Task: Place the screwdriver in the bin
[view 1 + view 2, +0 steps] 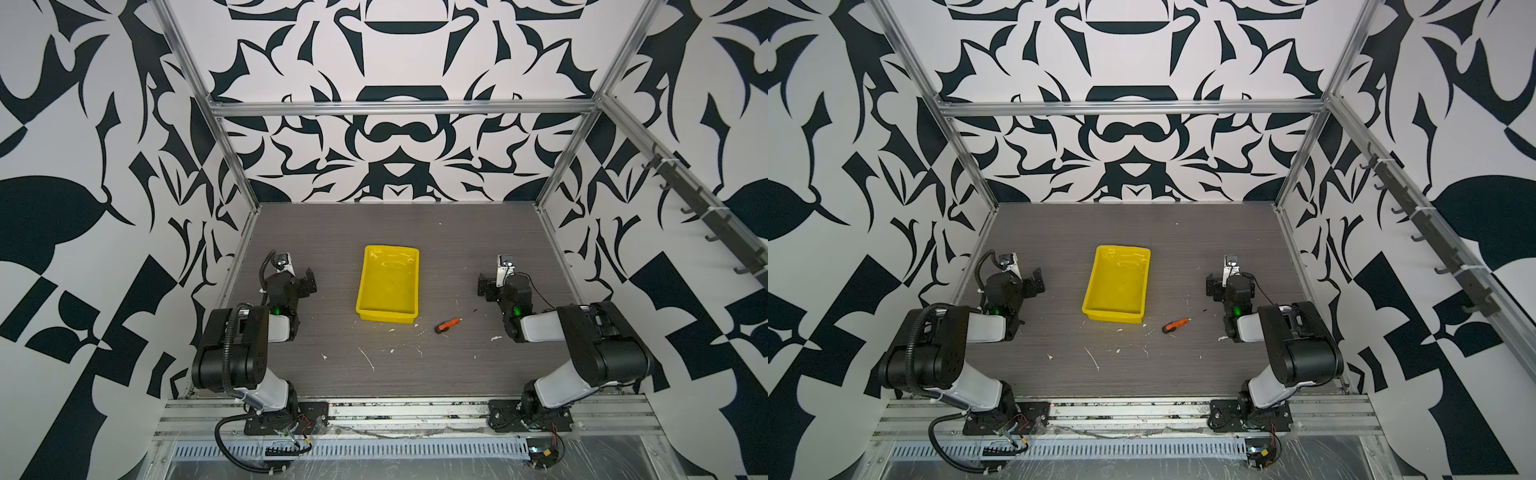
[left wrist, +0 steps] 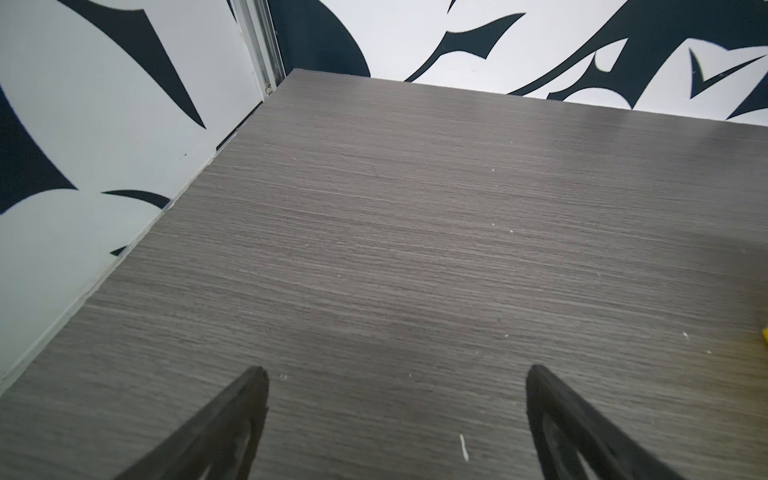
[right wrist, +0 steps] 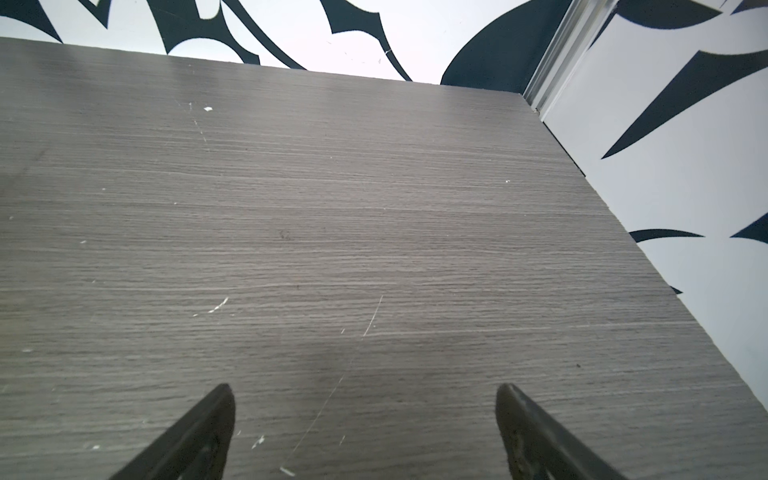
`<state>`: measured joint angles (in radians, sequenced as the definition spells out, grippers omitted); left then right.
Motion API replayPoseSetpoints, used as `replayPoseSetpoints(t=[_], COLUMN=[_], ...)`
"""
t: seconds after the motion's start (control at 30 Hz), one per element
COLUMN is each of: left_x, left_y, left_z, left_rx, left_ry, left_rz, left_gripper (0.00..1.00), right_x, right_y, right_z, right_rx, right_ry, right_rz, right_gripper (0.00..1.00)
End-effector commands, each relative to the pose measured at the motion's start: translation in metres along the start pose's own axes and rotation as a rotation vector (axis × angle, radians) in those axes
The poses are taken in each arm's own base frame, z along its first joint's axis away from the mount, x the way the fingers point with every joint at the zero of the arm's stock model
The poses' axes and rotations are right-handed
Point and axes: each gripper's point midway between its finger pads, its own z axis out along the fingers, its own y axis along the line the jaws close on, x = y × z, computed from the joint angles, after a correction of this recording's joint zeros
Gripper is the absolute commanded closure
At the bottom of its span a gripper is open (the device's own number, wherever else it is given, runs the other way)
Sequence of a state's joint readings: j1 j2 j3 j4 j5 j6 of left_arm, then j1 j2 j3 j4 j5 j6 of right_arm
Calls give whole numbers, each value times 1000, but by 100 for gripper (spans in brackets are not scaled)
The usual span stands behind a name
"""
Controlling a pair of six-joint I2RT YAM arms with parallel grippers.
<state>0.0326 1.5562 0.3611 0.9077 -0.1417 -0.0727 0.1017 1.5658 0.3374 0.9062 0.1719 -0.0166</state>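
Screwdriver (image 1: 448, 325) (image 1: 1176, 324): lies flat on table (image 1: 374, 232), outside bin (image 1: 387, 319), just off bin's near-right corner, not touching it. Handle to the near side, shaft angled far-right, toward the right arm.

Right gripper (image 1: 482, 284) (image 3: 363, 386): farther back than the screwdriver and to its right. Fingers spread wide, holding nothing, bare table ahead of it.

Left gripper (image 1: 309, 279) (image 2: 397, 370): on bin's opposite side, fingers apart, empty. Yellow sliver at edge of left wrist view is prob. the bin.

Clearance: bin sits mid-table w/ open surface all round. Side walls (image 1: 602, 257) run close beside each arm. Btwn right gripper & screwdriver: bare tabletop w/ white flecks (image 1: 494, 338) only.
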Motion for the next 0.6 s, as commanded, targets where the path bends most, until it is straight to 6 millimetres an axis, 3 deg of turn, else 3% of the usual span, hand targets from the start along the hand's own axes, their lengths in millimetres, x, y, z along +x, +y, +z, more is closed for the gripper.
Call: replayPoseSetpoints(t=[0.0, 0.23, 0.47, 0.57], left_x=[-19, -53, -43, -46], left_y=[-14, -41, -50, -32], left_z=[-17, -77, -112, -117], left_rx=[87, 227, 300, 205], left_ry=[-84, 95, 53, 16], left_rz=[25, -126, -269, -299], left_gripper=[1, 1, 1, 1], right_x=[-15, -20, -34, -38], right_y=[1, -14, -17, -31], right_z=[-6, -12, -32, -46], right_rx=[3, 95, 186, 275], right_ry=[-70, -91, -134, -131], right_rz=[15, 37, 13, 43], right_gripper=[0, 0, 0, 0])
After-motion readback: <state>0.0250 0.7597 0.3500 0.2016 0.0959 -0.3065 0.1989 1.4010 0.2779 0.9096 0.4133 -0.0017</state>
